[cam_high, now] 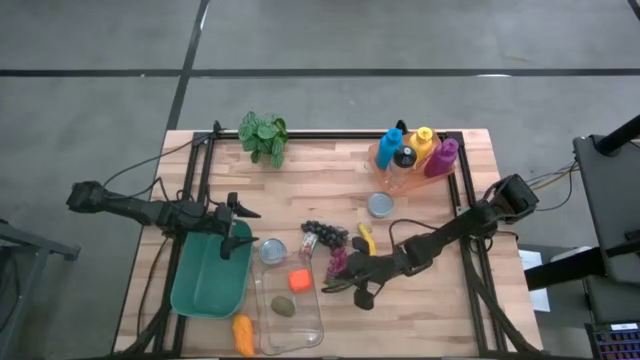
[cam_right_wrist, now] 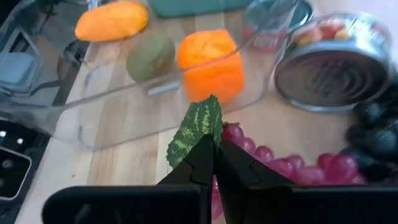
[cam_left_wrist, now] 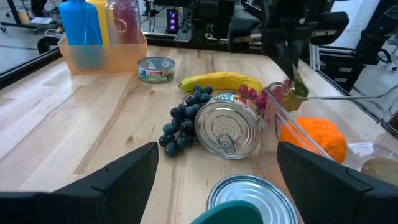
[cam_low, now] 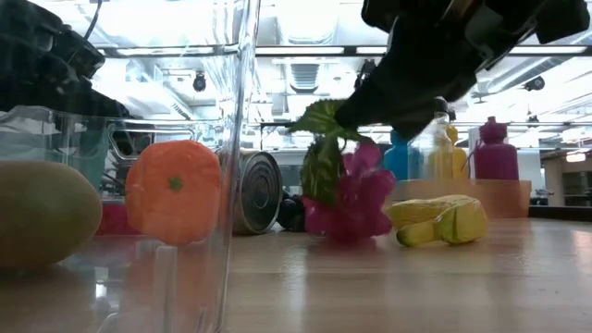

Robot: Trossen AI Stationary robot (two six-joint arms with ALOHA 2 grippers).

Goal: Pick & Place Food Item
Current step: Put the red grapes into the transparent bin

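The right gripper (cam_right_wrist: 214, 163) is clamped tight on the green leaf (cam_right_wrist: 196, 127) of the red grape bunch (cam_low: 356, 199), which rests on the table (cam_high: 440, 300) just beside the clear container (cam_high: 290, 335) holding an orange (cam_right_wrist: 210, 62) and a kiwi (cam_right_wrist: 151, 55); the left gripper (cam_high: 238, 228) hovers spread wide over the green bin (cam_high: 205, 290).

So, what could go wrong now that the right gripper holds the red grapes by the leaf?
1. The right gripper is shut only on the leaf of the red grapes; the bunch may slip or swing.
2. The clear container wall stands close by; the hanging bunch could catch on its rim.
3. The tipped can and dark grapes lie nearby and could be knocked.
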